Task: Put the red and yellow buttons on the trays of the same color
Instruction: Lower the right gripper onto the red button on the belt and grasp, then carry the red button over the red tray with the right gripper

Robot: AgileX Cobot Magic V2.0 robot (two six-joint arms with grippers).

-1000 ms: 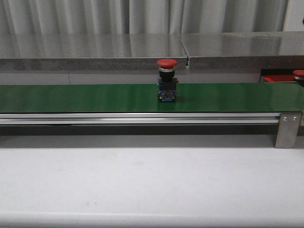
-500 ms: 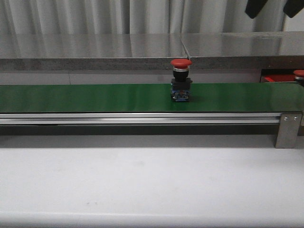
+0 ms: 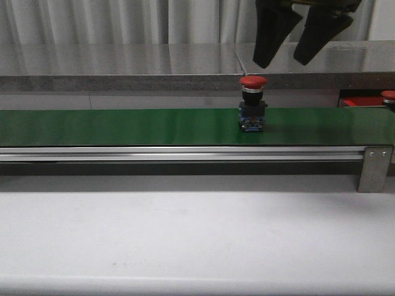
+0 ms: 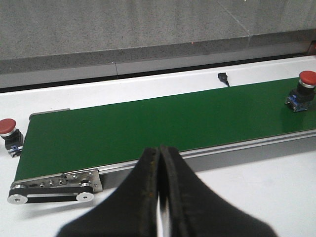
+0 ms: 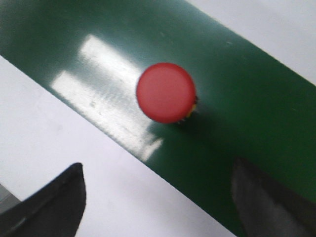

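Red button (image 3: 253, 81): domed glossy cap on a black-and-blue switch body, upright on the belt, below and slightly left of the right gripper, not touching it.
Right gripper (image 3: 292, 61): above the belt, fingers spread wide, nothing between them; in the right wrist view the cap (image 5: 166, 92) sits ahead of the two finger tips, roughly centred between them.
Left gripper (image 4: 159, 153): fingers pressed together, nothing held, over the white table on the near side of the belt.
Green belt (image 3: 123, 126): long dark green strip in an aluminium frame, runs across under the right gripper; carries only the one button in the front view.
Red tray (image 3: 364, 102): only a sliver visible, beyond the belt's right end, lower right of the right gripper; contents mostly hidden.
Second red cap (image 3: 388, 95): at the frame's right edge, beside the tray sliver; cannot tell whether it is inside the tray.
Third red button (image 4: 7, 127): left wrist view only, off the belt's far end, on the white surface, well apart from the left gripper.
White table (image 3: 197, 240): under the belt frame.
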